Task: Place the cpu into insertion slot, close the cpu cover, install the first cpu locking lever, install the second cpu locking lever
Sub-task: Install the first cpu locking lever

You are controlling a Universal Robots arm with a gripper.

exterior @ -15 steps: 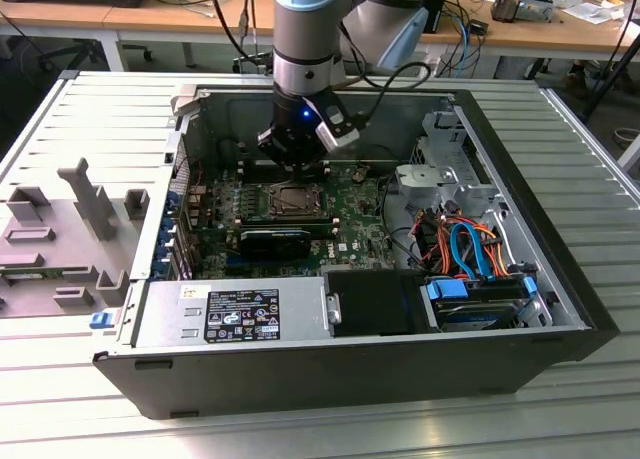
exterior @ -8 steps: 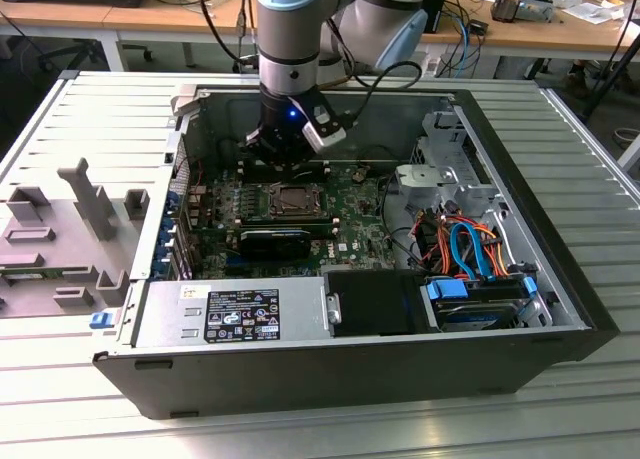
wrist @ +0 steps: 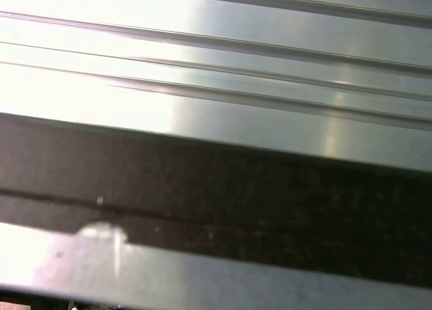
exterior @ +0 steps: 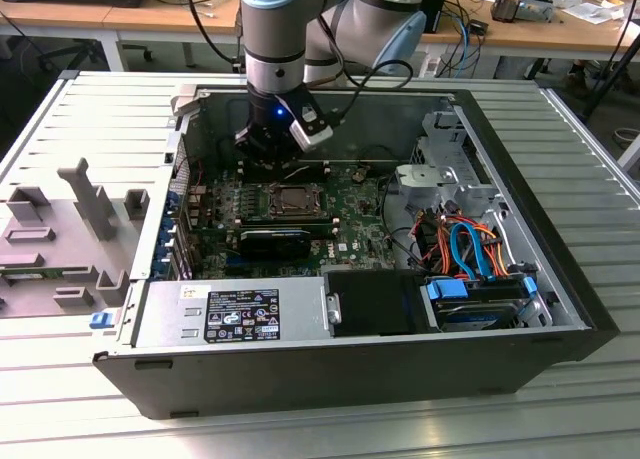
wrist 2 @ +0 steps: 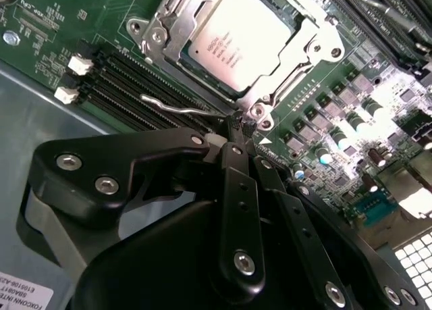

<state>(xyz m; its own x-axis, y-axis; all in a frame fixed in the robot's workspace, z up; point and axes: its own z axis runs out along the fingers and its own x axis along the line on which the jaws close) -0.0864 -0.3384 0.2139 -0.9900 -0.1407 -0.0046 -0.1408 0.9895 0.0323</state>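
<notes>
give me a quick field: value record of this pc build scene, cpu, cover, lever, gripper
cpu: seated in the insertion slot, silver top showing
cpu cover: down around the cpu, framing it
locking lever: thin wire lever beside the socket, near the fingertips
gripper: fingers shut, tips together at the socket corner; in the exterior view it hangs over the motherboard
case: open computer case lying on a ribbed metal table

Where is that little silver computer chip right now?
The cpu sits in the insertion slot on the green motherboard in the second wrist view, framed by the cpu cover, just beyond the gripper.
</notes>
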